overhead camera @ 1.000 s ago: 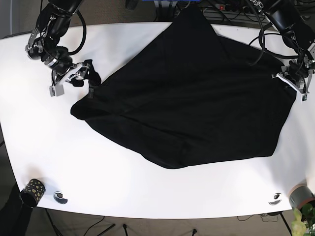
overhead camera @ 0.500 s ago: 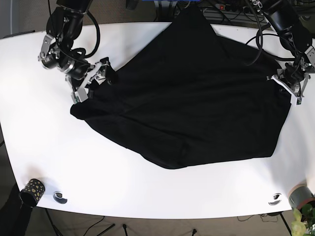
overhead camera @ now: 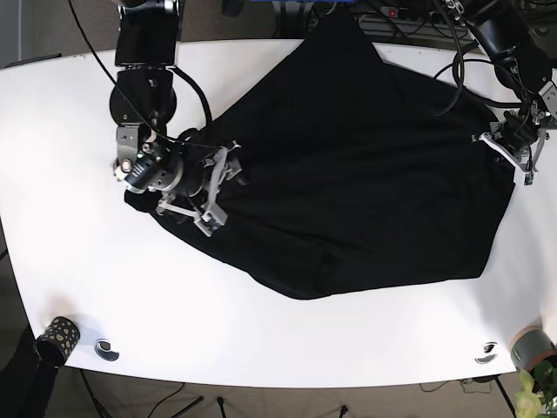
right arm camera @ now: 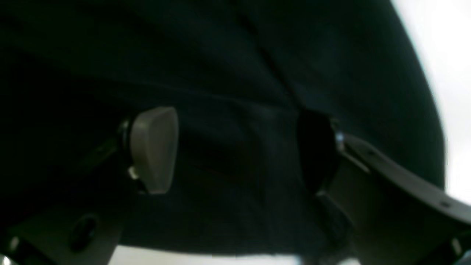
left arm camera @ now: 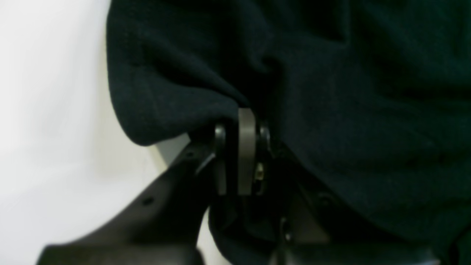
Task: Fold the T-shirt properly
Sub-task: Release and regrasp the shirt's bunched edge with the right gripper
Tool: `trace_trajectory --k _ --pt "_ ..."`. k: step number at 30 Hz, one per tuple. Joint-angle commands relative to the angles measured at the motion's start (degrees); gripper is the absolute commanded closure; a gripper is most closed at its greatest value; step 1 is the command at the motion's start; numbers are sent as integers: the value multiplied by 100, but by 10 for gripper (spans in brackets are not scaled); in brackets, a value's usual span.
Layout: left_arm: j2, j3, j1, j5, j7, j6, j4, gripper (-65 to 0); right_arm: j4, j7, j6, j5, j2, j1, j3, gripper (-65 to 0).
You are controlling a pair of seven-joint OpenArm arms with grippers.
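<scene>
We see left hand (overhead camera: 513,150) pinching shirt (overhead camera: 365,165) edge; right hand (right arm camera: 235,151) wide over its other side. Shirt black, spread rumpled on tabletop (overhead camera: 52,226).

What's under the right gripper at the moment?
The right gripper hangs open over the black T-shirt; between its fingers only dark cloth shows. The white table beneath is covered there.

robot lab, white table (overhead camera: 52,113), cables (overhead camera: 409,22)

Black jointed arms (overhead camera: 146,61), looping black cables, grey finger pads (right arm camera: 154,147)
</scene>
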Motion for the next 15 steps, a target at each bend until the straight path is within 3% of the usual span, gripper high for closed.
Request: trace_trajectory --k 1,7,15 --pt "-75 4 -7 88 140 1 39 0 91 93 25 -144 42 229 -200 -482" --pt "-75 4 -7 88 140 1 39 0 30 76 25 -187 279 475 -991 -487" --pt "-75 -5 -7 88 140 1 39 0 -709 14 25 -196 288 747 -1589 -485"
